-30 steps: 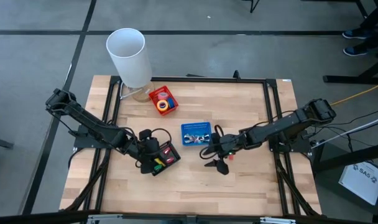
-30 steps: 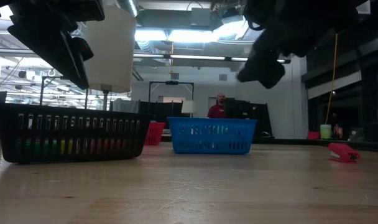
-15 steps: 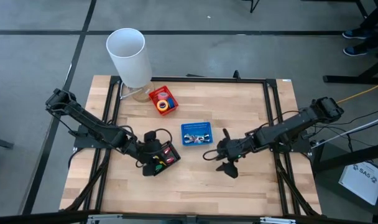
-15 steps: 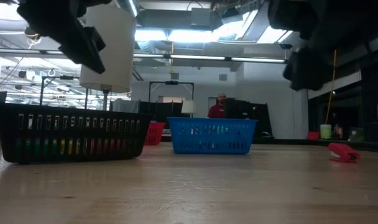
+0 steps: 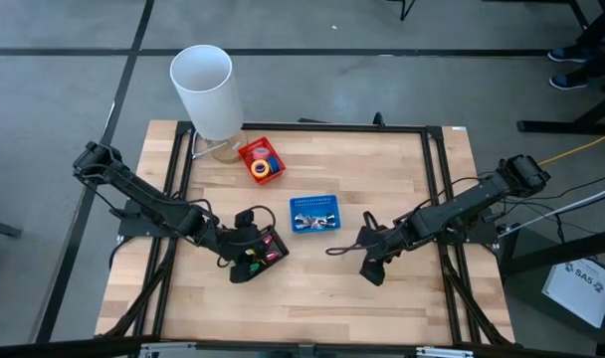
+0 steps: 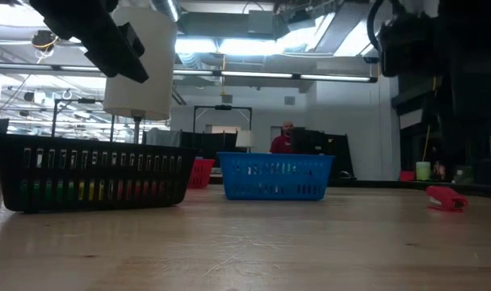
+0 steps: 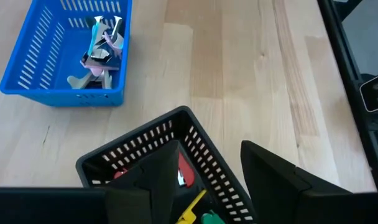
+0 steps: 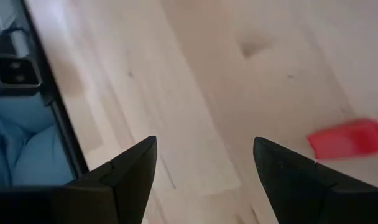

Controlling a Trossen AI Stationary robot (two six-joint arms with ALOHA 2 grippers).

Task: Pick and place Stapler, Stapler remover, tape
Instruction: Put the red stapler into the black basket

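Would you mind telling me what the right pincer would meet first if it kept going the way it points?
Probably just the bare wooden table: the open right pincer points at it, the red stapler lying off to one side.

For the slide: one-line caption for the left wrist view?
Open left gripper above the black basket of staplers, blue basket of staple removers beyond.
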